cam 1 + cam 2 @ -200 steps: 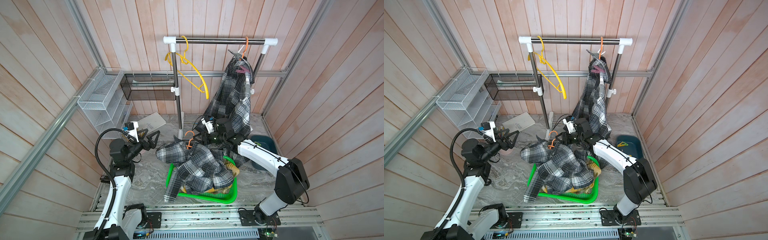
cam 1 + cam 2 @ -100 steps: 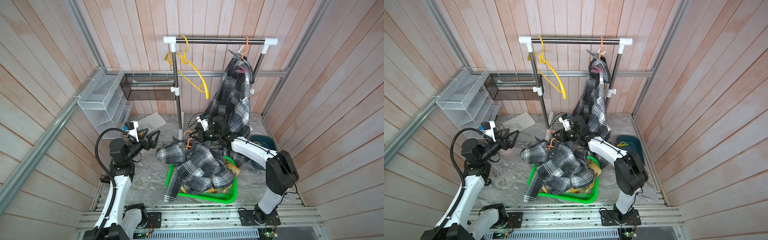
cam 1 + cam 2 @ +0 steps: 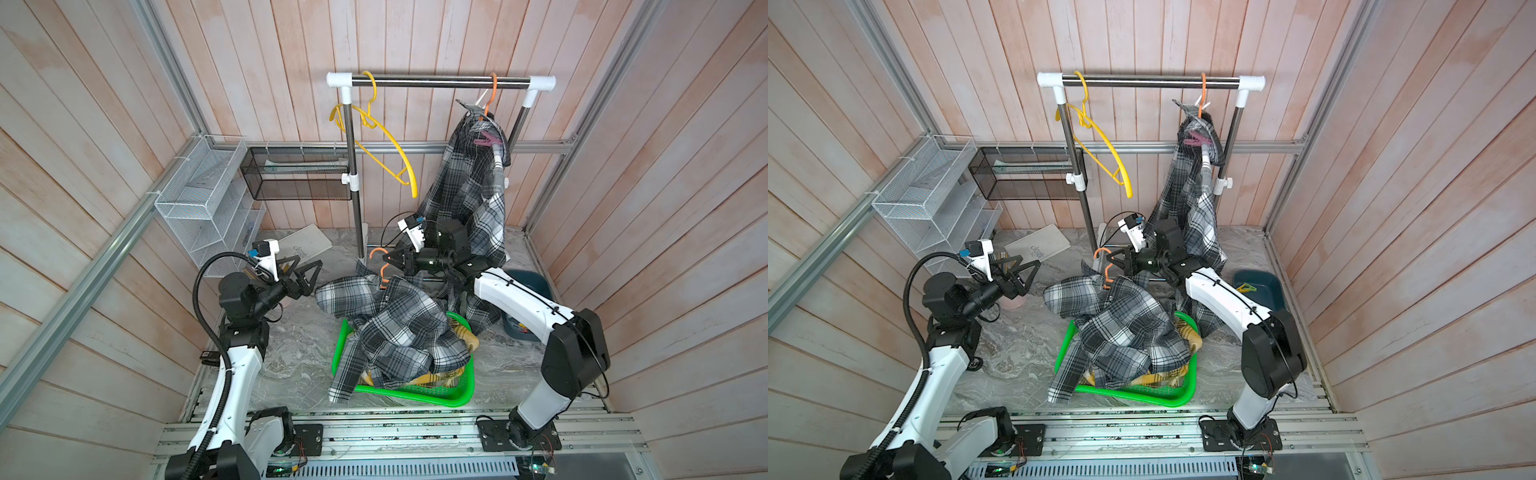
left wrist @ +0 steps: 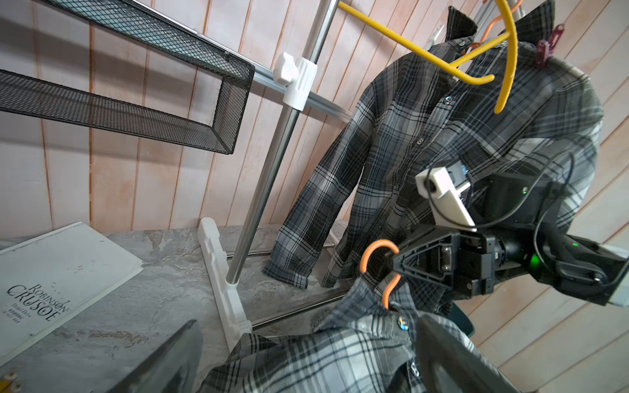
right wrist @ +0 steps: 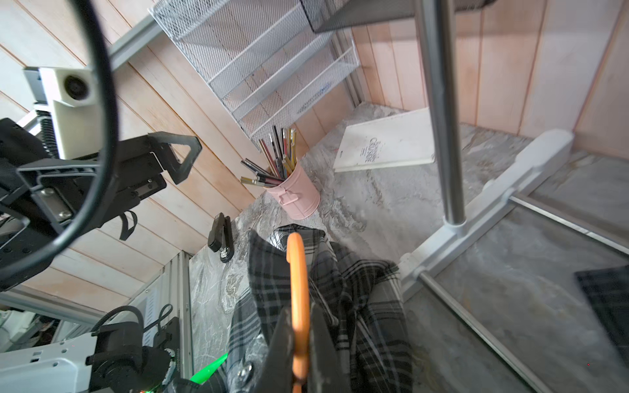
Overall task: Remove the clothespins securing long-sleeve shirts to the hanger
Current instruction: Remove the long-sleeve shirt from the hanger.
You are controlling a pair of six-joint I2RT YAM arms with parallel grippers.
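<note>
A grey-black checked long-sleeve shirt (image 3: 395, 328) lies heaped over a green basket (image 3: 415, 399); its orange hanger hook (image 3: 376, 253) (image 5: 297, 289) sticks up at the collar. My right gripper (image 3: 390, 261) (image 5: 301, 340) is shut on that hook. A second checked shirt (image 3: 469, 195) hangs from the rail on an orange hanger (image 3: 491, 95), with a mauve clothespin (image 3: 486, 139) (image 4: 548, 46) on its shoulder. A yellow shirt (image 3: 461, 336) lies beneath in the basket. My left gripper (image 3: 309, 266) (image 4: 308, 320) is open and empty, just left of the heaped shirt.
An empty yellow hanger (image 3: 390, 145) hangs on the rail by the left rack post (image 3: 357, 199). A teal bin (image 3: 1262, 286) at the right holds a yellow clothespin (image 3: 1246, 286). White mesh rack (image 3: 203, 199), black mesh shelf (image 3: 299, 174), book (image 3: 305, 245), pink pencil cup (image 5: 296, 197) and stapler (image 5: 221, 238) stand left.
My right gripper has shut on the orange hanger hook and risen a little. The left arm has stayed in place, open.
</note>
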